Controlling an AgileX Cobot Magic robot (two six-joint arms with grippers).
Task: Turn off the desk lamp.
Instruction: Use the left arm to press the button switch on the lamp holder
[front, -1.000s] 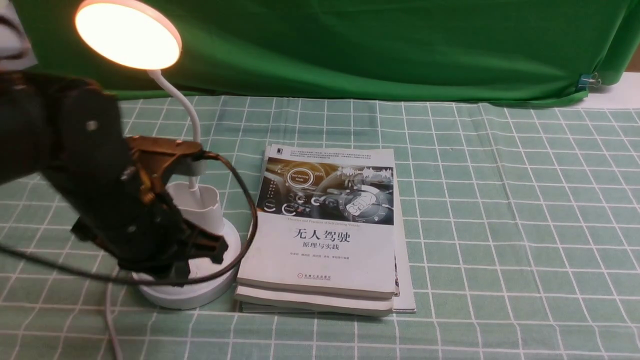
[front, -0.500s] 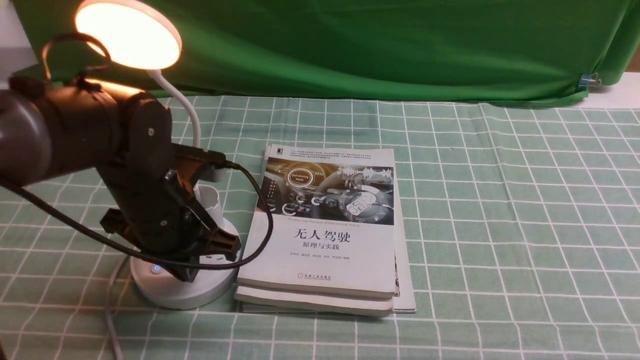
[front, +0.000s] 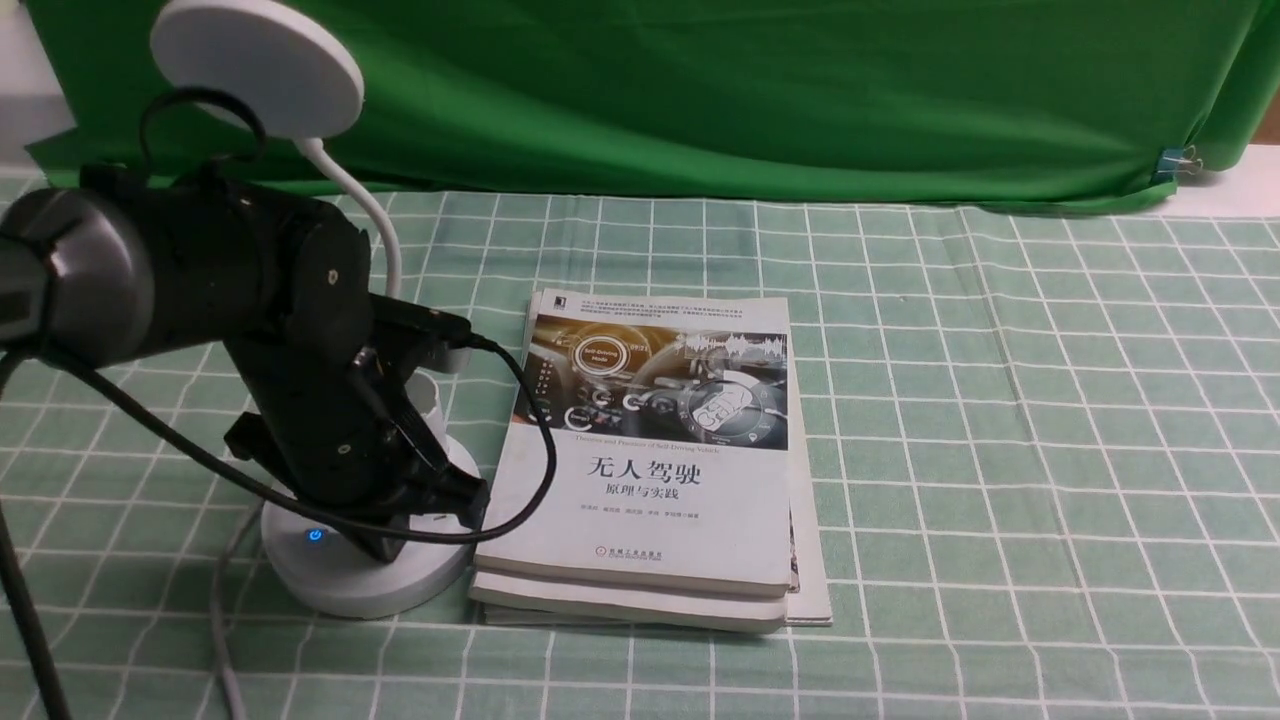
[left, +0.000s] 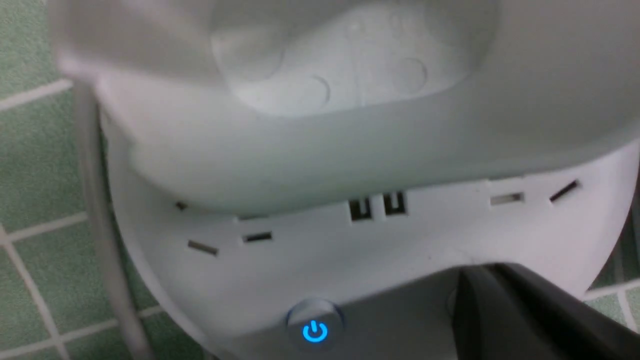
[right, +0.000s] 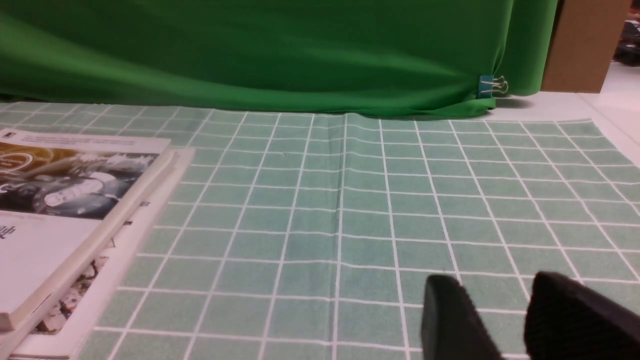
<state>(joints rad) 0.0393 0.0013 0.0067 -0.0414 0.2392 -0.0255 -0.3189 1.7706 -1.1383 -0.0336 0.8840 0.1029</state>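
The desk lamp stands at the left of the table, its round head (front: 257, 65) white and unlit on a bent gooseneck. A blue power button (front: 315, 535) glows on its round base (front: 340, 585). My left gripper (front: 392, 545) is shut, its tip down on the base to the right of that button. In the left wrist view the dark fingers (left: 500, 305) lie together on the base (left: 310, 260), beside the blue button (left: 315, 331), with sockets and the cup holder (left: 350, 75) beyond. My right gripper (right: 495, 286) hangs open over bare cloth, nothing between its fingers.
A stack of books (front: 650, 470) lies right beside the lamp base, also seen as books (right: 60, 200) in the right wrist view. The lamp's white cable (front: 225, 620) runs off the front edge. A green backdrop (front: 750, 90) closes off the far side of the checked tablecloth.
The lamp head was glowing in both earlier frames and is dark now. My left arm moved right and slightly down over the base, and the blue button came into sight.
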